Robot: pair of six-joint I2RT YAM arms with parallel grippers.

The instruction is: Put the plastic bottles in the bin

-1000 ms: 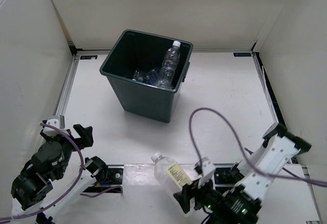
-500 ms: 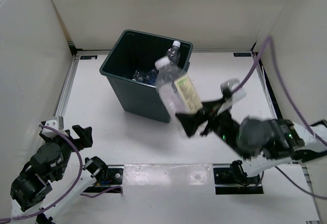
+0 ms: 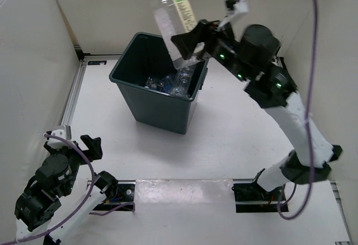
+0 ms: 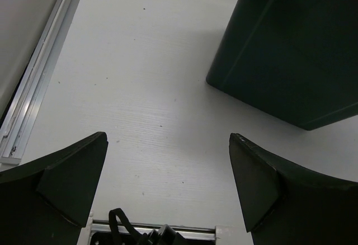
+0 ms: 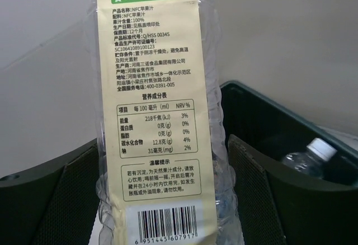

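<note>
White tabletop (image 3: 240,122) underneath everything, walled in by pale panels. Toward its back, upright, the dark grey-green bin (image 3: 162,111), square mouth open upward, walls tapering to a narrower base; from the left wrist, visible only as a dark lower corner resting on the white surface. Rising from the near right side and reaching over toward the bin, the right arm (image 3: 291,116), stretched long, with a purple cable (image 3: 310,10) looping high above it. At its end, the right claw (image 3: 189,41), clamped wide on the lower body of a clear plastic bottle (image 3: 168,10): held aloft and tilted, white cap uppermost and leaning left, base just above the bin's far-right rim. From the right wrist, the same bottle close up between both dark fingers (image 5: 67,200), its cream label with printed text and a barcode facing the camera, the bin's rim behind and below. Inside the bin, other clear bottles (image 3: 168,83) with traces of blue, plus a capped bottle (image 5: 312,154) leaning at the right wall. At the near-left corner, the left claw (image 3: 84,147), spread fully wide, gripping nothing, hovering over bare tabletop, well apart from the bin.
</note>
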